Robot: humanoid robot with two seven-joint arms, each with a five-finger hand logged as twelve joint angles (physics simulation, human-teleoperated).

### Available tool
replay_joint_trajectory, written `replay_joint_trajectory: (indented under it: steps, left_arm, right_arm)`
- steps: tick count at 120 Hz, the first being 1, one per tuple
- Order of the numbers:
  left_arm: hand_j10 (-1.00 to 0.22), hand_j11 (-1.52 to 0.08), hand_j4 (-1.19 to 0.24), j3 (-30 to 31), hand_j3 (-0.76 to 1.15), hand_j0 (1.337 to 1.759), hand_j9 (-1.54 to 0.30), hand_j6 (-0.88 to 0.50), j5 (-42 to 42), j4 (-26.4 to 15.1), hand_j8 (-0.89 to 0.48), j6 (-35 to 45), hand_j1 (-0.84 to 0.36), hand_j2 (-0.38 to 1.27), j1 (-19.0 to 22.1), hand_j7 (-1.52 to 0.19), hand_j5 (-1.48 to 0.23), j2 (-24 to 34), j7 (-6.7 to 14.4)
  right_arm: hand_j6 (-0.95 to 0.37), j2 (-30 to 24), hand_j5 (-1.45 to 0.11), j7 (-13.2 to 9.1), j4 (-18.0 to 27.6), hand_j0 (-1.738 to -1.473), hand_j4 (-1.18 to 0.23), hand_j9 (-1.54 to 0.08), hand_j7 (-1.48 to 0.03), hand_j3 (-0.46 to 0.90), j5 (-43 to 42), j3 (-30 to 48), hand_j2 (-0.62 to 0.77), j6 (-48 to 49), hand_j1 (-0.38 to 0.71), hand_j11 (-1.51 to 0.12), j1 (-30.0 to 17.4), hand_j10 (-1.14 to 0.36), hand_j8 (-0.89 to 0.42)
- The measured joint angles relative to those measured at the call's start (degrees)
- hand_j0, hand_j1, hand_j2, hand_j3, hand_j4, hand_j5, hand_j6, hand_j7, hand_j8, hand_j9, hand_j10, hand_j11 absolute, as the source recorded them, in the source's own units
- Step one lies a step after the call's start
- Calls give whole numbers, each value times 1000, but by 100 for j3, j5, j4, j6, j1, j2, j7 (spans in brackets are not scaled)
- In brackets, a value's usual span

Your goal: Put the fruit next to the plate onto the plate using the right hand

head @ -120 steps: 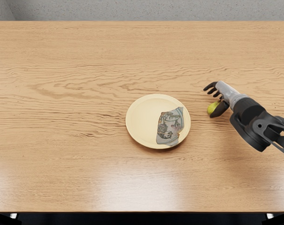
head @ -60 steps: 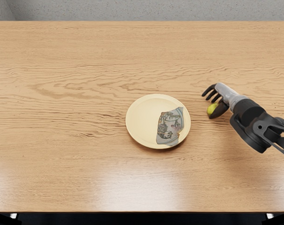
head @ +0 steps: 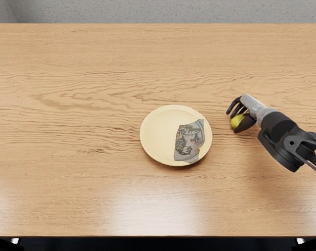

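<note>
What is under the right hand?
A small yellow-green fruit, gripped by the right hand, beside the plate. Its right side and underside are covered.

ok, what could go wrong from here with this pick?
1. The fruit is small, round and mostly hidden by the right hand curled on it. A shallow grip could let it squirt out and roll when lifted.
2. The plate looks shallow and lies apart, toward the picture's left. Released from height, the fruit could roll off onto the table.
</note>
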Motion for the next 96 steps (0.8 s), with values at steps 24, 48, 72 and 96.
replay_joint_trajectory:
  steps: [24,48,72,96]
  left_arm:
    - [-2,1,-3,-1,0,1658,0,-3,-2,0,-3,0,349,1,0,0,0,0,-1]
    - [-2,0,-3,0,0,1658,0,-3,-1,0,-3,0,349,1,0,0,0,0,-1]
    - [-2,0,-2,1,0,1658,0,-3,1,0,-3,0,349,1,0,0,0,0,-1]
    - [-2,0,-2,2,0,1658,0,-3,0,0,-3,-1,349,1,0,0,0,0,1]
  right_arm:
    - [-583,2,-1179,-8,0,-1643,-699,-1134,-1024,2,-58,11,159,97,239,-1150,-4,-404,-319]
    - [-604,-44,-1227,-26,5,-1642,-764,-1178,-1092,3,77,12,183,128,220,-1205,22,-446,-323]
    - [-626,-70,-1273,-15,3,-1649,-780,-1234,-1118,5,474,54,195,183,186,-1259,259,-462,-342]
    - [-630,-69,-1234,-15,22,-1654,-817,-1198,-1128,1,946,65,447,424,297,-1204,687,-543,-342]
